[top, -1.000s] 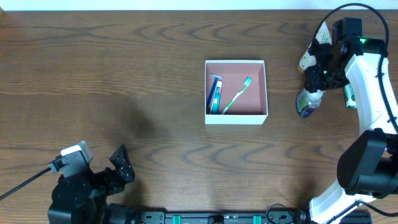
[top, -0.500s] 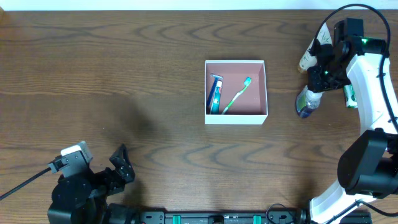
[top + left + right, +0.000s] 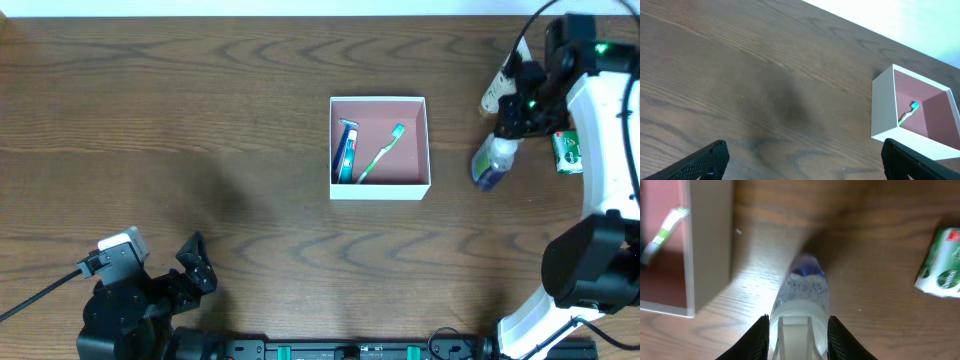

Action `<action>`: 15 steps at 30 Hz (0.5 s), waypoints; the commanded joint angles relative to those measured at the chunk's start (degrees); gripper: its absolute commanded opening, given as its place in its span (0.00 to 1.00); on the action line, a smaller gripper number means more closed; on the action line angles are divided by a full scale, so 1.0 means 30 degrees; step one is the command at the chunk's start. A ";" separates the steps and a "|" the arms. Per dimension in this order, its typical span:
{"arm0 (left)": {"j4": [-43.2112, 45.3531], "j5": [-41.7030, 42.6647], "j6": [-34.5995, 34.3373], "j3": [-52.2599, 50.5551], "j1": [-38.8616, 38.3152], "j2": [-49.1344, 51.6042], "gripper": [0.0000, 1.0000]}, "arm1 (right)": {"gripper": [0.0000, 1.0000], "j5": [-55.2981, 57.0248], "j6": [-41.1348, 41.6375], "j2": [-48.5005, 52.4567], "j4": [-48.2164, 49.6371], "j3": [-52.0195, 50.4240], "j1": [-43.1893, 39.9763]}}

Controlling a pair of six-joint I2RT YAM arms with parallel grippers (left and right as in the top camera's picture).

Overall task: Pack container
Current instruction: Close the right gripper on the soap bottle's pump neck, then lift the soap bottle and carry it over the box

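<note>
The container (image 3: 380, 188), a white-walled square box with a pink floor, stands mid-table and holds a green toothbrush (image 3: 382, 152) and a blue item (image 3: 345, 150). To its right, my right gripper (image 3: 512, 125) is shut on the white cap end of a clear bottle (image 3: 492, 164) with a blue base. In the right wrist view the bottle (image 3: 802, 287) points away from the gripper (image 3: 797, 335), next to the container's wall (image 3: 710, 245). My left gripper (image 3: 195, 265) rests open at the near left; its wrist view shows the gripper (image 3: 805, 167) over bare wood and the container (image 3: 882, 107) to the right.
A green packet (image 3: 567, 150) lies right of the bottle, also seen in the right wrist view as the green packet (image 3: 942, 265). A white tube (image 3: 497, 90) lies behind the right gripper near the back edge.
My right gripper's jaws closed onto the bottle. The arm then shifted back and slightly right, uncovering the green packet, and the bottle moved a little with it. The left arm stayed still.
</note>
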 commanded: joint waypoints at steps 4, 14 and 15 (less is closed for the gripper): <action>0.0029 -0.0306 0.0189 -0.0015 0.0080 -0.0073 0.98 | 0.24 -0.0918 0.0998 -0.0277 -0.1923 0.4488 0.1144; 0.0029 -0.0306 0.0189 -0.0015 0.0080 -0.0073 0.98 | 0.21 -0.0911 0.2841 -0.0262 -0.1566 0.6339 0.4182; 0.0029 -0.0306 0.0189 -0.0015 0.0080 -0.0073 0.98 | 0.21 -0.0918 0.3024 -0.0255 -0.1341 0.6339 0.4583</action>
